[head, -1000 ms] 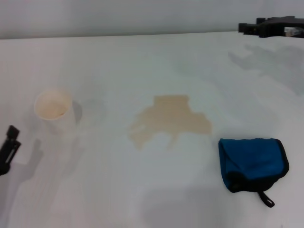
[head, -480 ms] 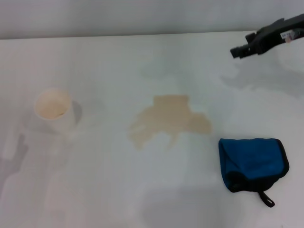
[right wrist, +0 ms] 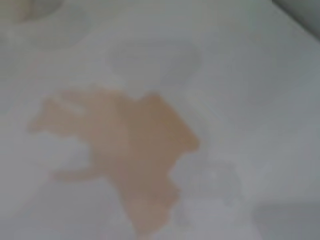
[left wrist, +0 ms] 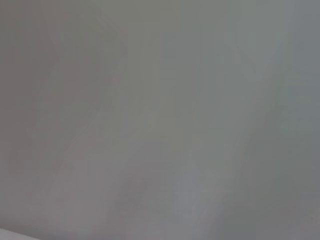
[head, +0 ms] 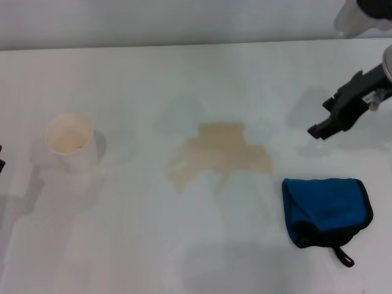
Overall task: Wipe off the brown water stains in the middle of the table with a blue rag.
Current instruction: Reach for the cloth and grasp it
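Observation:
The brown water stains (head: 217, 156) lie as a pale tan lobed patch in the middle of the white table (head: 184, 79). They also show in the right wrist view (right wrist: 130, 150). The blue rag (head: 326, 210), folded, with black edging and a loop tab, lies flat on the table to the right of the stains and nearer to me. My right gripper (head: 323, 127) hangs above the table, just beyond the rag and right of the stains, touching neither. My left gripper (head: 1, 164) is only a dark sliver at the left edge.
A white paper cup (head: 69, 142) with a beige inside stands upright at the left, well apart from the stains; its base shows in the right wrist view (right wrist: 20, 7). The left wrist view shows mostly plain grey wall (left wrist: 160, 120).
My right gripper has swung from the far right edge down and nearer, to just beyond the rag. My left gripper has drawn back almost out of the left edge. Rag and stains are unmoved.

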Motion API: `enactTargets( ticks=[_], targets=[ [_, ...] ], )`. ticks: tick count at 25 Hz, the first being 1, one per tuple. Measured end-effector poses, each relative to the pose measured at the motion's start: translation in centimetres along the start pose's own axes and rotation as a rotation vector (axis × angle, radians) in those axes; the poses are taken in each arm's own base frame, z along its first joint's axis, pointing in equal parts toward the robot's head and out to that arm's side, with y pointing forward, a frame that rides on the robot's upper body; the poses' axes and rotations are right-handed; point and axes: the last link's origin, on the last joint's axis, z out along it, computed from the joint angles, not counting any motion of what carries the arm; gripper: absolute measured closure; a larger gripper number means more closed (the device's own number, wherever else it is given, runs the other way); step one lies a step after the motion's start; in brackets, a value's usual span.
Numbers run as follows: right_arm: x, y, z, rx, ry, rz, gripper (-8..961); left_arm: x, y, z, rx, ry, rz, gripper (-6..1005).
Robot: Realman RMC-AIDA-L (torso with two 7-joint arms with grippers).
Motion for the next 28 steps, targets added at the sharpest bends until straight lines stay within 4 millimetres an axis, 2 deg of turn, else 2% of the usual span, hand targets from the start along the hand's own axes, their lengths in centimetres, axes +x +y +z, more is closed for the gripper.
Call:
enactTargets(
  ticks=[4, 17, 28],
  targets=[
    [0.3, 1.5, 0.0, -0.010, 0.035, -0.059, 277, 0.1, -0.1, 0.1, 0.010, 0.007, -0.005, 122],
    [2.1, 5.6, 2.8, -0.089, 0.177, -0.118, 279, 0.3, -1.8, 0.0, 0.119, 0.023, -0.051, 123],
    [2.4, 6.9, 3.8, -0.115, 0.226, -0.137, 292, 0.4, -1.7, 0.7, 0.110, 0.027, -0.051, 123]
  ],
)
